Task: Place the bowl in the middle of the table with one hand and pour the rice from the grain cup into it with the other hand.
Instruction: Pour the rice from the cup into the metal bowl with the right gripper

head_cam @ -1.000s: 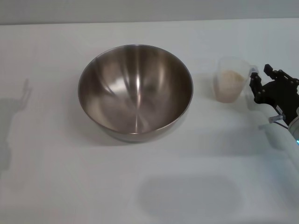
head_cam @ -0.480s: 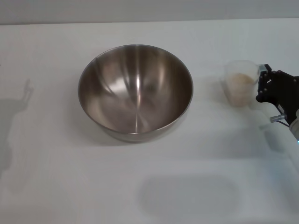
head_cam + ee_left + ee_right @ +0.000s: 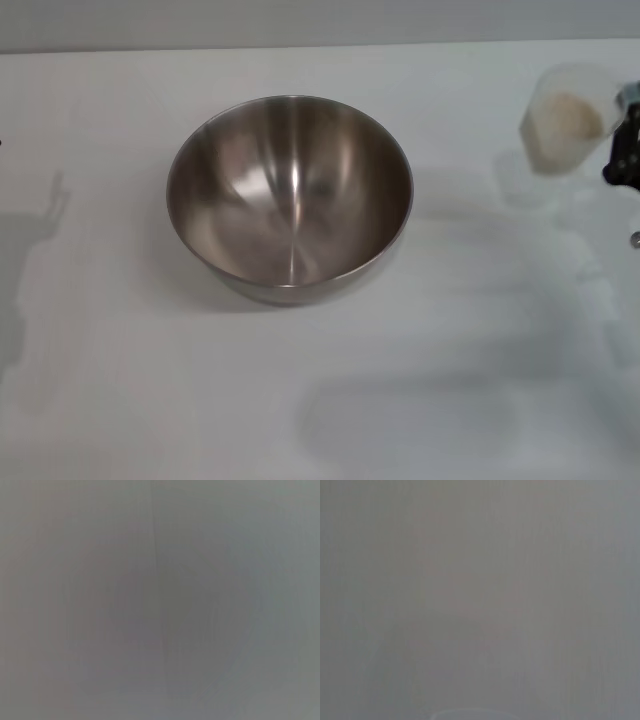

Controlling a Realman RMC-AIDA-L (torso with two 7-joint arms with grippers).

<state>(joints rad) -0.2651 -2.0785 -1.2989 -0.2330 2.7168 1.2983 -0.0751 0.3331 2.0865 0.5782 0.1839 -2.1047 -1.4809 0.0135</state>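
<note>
The steel bowl (image 3: 290, 195) stands upright and empty in the middle of the white table (image 3: 150, 400) in the head view. At the far right the clear grain cup (image 3: 568, 118) hangs above the table, upright, with the pale rice (image 3: 570, 112) inside it. My right gripper (image 3: 624, 138) is shut on the cup's handle side and is mostly cut off by the picture's right edge. The cup's faint shadow lies on the table below it. My left gripper is out of view; only its shadow falls at the left. Both wrist views show plain grey.
The table's far edge runs along the top of the head view. Soft shadows lie on the tabletop at the left edge and in front of the bowl.
The right gripper has lifted the grain cup off the table and carried it up and to the right, toward the picture's edge. The bowl has not moved.
</note>
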